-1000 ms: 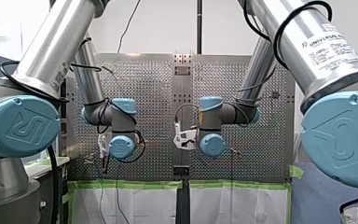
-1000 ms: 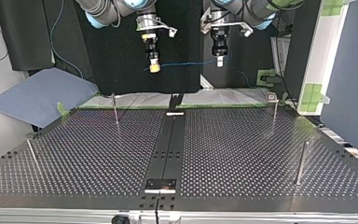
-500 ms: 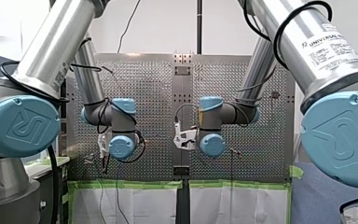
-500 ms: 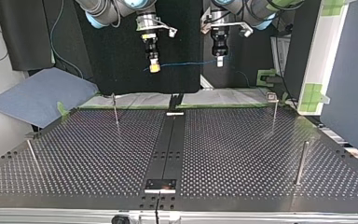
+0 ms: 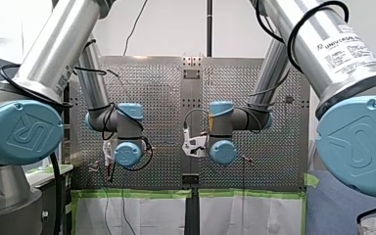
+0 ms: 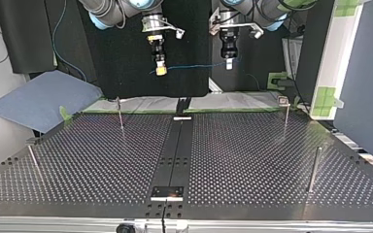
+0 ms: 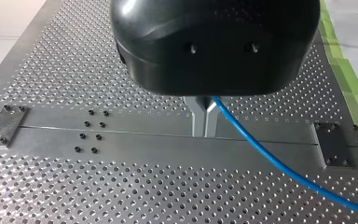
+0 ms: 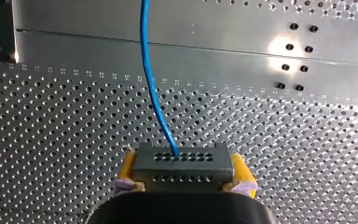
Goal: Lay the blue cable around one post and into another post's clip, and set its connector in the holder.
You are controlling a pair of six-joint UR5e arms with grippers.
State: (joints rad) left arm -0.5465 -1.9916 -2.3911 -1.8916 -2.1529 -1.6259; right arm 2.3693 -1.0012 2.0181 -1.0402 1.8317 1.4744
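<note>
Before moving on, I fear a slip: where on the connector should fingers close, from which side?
Grip the connector by its short ends, as my right gripper does, coming from behind, opposite the holed face where the blue cable exits; those ends look flat and parallel.

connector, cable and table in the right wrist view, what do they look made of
Connector: matte dark grey, rows of moulded holes, probably plastic. Cable: smooth blue jacket that bends, likely plastic or rubber insulation. Table: bare silvery metal with bright glare, perhaps aluminium.
</note>
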